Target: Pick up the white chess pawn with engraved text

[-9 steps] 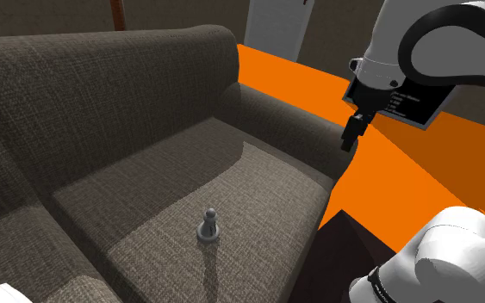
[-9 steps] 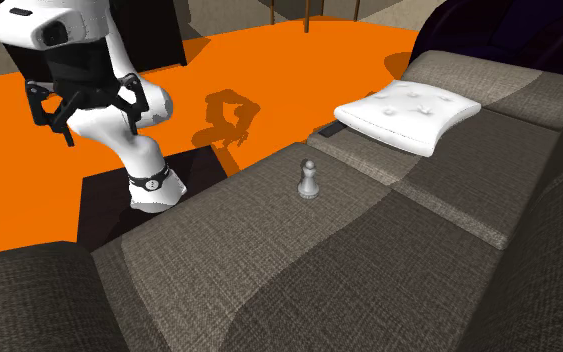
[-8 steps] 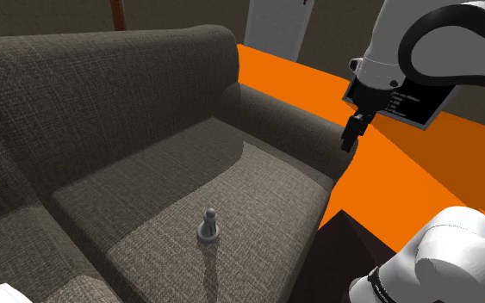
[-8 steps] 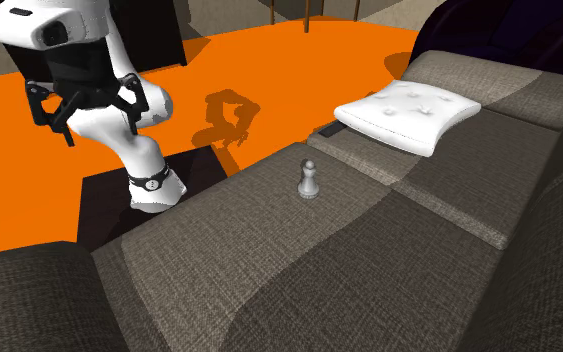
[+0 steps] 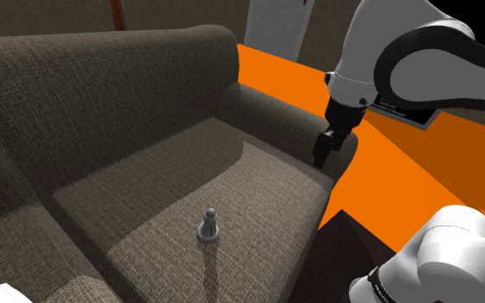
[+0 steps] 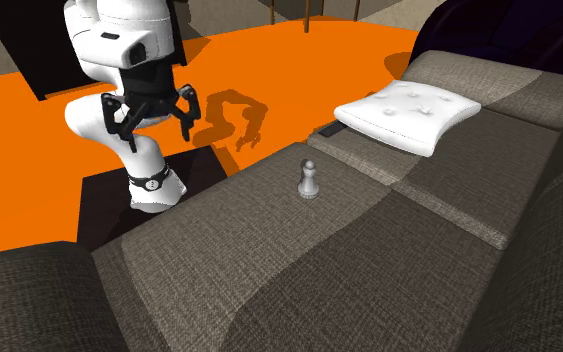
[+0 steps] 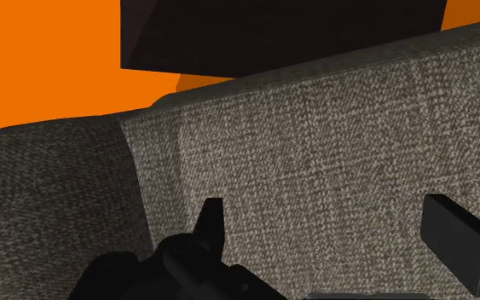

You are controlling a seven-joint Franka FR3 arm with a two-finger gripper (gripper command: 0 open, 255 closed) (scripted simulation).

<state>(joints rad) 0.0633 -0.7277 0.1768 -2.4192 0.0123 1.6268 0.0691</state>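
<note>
Dark woven-fabric sofa on orange floor. Pawn: pale grey, upright on seat cushion near front edge, standing free; engraving not legible. White quilted pad lies farther along seat, apart from pawn, toward second exterior view's right. Gripper hangs over armrest end of sofa, well apart from pawn, pointing down; fingers spread wide, empty. Dark stand just beside sofa's end, white arm arching over from it.
</note>
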